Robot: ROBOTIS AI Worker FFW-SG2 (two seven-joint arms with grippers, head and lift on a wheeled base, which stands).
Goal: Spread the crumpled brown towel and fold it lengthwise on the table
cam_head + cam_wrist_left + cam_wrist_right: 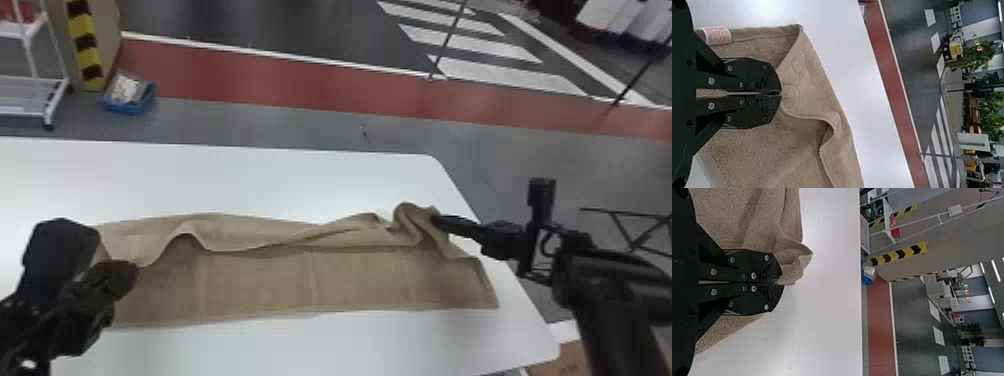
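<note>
Head view: can see the brown towel (350, 287) lying long across the white table (250, 180). Is folded only part of the way, with the far side flopped over in a loose, wavy flap (260, 240). Looks mostly flat on the near side, with a few straight lines in the cloth. Bumps up a little close to the left gripper (131, 268), and curls up in a small bunch at the right gripper (434, 220).

Left wrist view: pressed together, with both black fingers (756, 74) pinching the edge of the flap. Has a small white tag (718, 35) with red marks on the towel's edge, near the fingers.

Right wrist view: pressed together here too, with both black fingers (756, 301) pinching a bunched bit of the towel. Puffs out in a soft lump just beside the fingertips.

Past the table, back in the head view: on the floor, a blue bin (131, 107) with white stuff inside, between the table and a post with yellow and black stripes (85, 45). Near that, a white rack on wheels (32, 80). Farther along, a long red strip (260, 72) and fat white stripes (500, 74).
</note>
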